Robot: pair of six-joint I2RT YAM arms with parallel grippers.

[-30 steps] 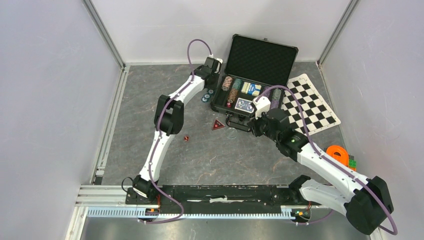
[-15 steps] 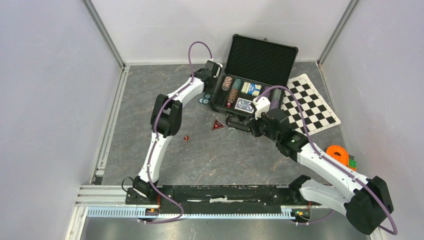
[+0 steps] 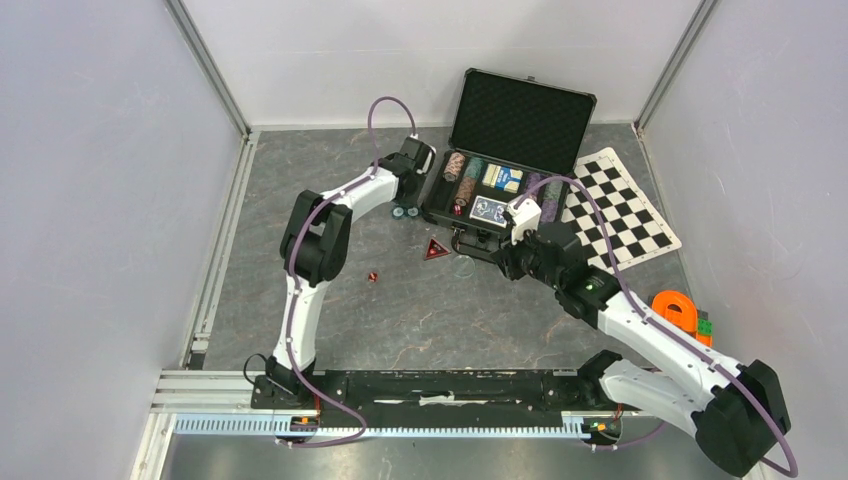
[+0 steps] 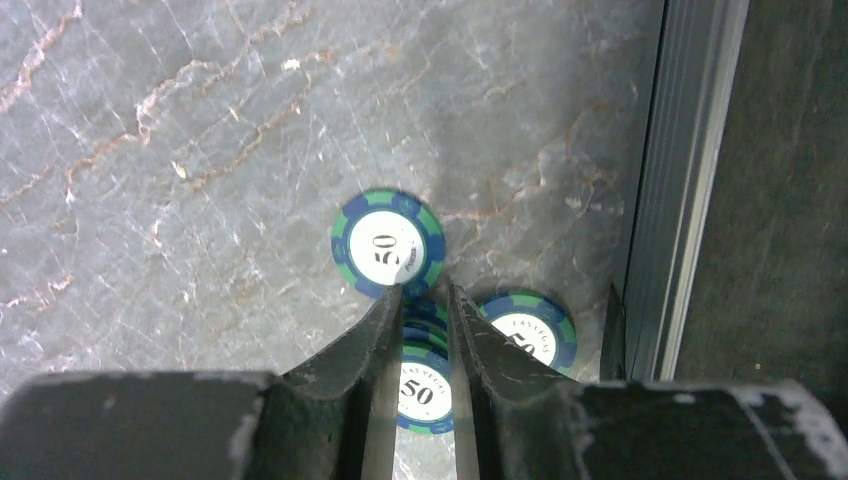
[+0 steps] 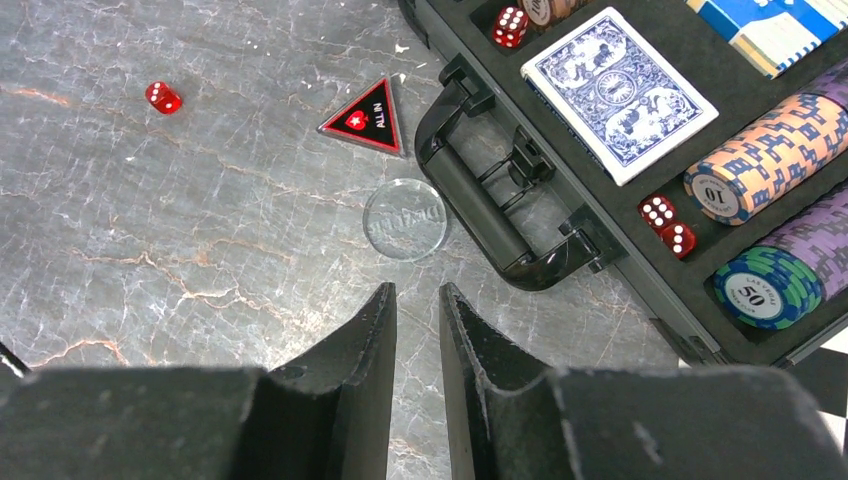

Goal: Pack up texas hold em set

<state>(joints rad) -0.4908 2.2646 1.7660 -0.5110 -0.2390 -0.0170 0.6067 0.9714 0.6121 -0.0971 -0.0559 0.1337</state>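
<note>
Grey marbled tabletop [image 3: 300, 180], white walls [image 3: 100, 200] around. Left gripper [image 4: 420, 297]: fingers narrowly apart, clamping nothing, tips over green-blue 50 chips [image 4: 388, 245] lying on table just left of black case [image 3: 520, 120] (lid up; chip rows, card deck [image 5: 620, 90] inside). Right gripper [image 5: 418, 290]: slim gap, empty, above clear disc [image 5: 405, 218]. Only right wrist view shows disc plainly; only overhead shows most of checkered mat [image 3: 625, 205], far right.

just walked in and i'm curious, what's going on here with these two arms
Two robot arms are packing a poker set into an open black case. The left gripper is down over several green-and-blue chips on the table beside the case, its fingers narrowly apart over one of them. Whether it has a grip is unclear. The right gripper hovers empty and slightly open near a clear disc. A red triangle and a red die lie loose on the table.
</note>
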